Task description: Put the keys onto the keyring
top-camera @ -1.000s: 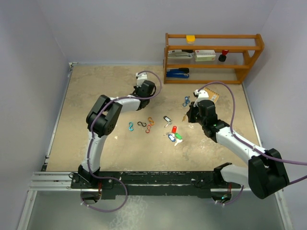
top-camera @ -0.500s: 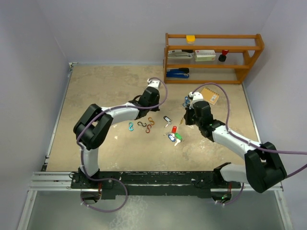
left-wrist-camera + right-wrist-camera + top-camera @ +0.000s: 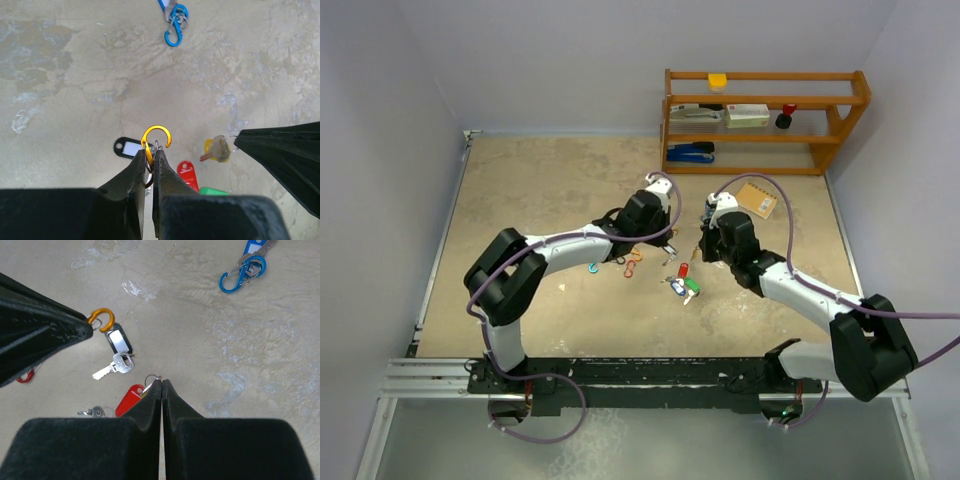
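- The left gripper point(image 3: 151, 155) is clamped shut on the lower loop of an orange clip point(image 3: 156, 128). The clip's open hook points away at 12 o'clock.
- The right gripper point(image 3: 161, 385) is also shut, pinching what looks like the small ring of a yellow key point(image 3: 216, 149). The key hangs at 3 o'clock from the clip, near it but not touching.
- The step in hand, as I judge it, is bringing key and clip together. The next move calls for sliding the key's ring into the hook's opening, with fine alignment and both grips firm.
- Loose on the table point(image 3: 75, 75) are a black-and-white key point(image 3: 129, 147) at 9 o'clock from the clip and a red key point(image 3: 187, 173) at 5 o'clock.
- Farther off at 12 o'clock lies a blue clip point(image 3: 177, 23), well apart.
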Controlling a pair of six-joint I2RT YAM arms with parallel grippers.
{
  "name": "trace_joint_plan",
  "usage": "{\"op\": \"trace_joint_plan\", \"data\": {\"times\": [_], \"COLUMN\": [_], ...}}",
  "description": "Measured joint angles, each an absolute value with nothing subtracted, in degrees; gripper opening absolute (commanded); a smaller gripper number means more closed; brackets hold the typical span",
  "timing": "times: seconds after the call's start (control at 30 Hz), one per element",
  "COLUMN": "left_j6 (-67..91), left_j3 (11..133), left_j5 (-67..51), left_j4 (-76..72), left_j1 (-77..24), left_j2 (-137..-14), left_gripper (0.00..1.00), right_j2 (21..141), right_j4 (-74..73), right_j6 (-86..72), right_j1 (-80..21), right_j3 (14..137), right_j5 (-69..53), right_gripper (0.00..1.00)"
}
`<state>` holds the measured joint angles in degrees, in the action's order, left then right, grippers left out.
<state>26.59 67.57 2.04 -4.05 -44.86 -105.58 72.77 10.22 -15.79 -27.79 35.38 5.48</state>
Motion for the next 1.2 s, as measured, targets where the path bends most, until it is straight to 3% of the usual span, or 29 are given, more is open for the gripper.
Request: {"op": "trace_joint_plan", "data": {"times": [1.2], "left_j6": [30.83], "left_j3": [70.67], "left_j5": [0.14], "left_j4": [-1.96], "left_j1": [-48.62], "left_j2": [-106.98], "left_gripper": [0.0], "right_j2": [70.74], "right_j4": [13.5], "right_j6": [-13.32], "right_j1": [-32.27], "right_j3": [35.57], "right_j5": [9.76], "right_gripper": [0.0]}}
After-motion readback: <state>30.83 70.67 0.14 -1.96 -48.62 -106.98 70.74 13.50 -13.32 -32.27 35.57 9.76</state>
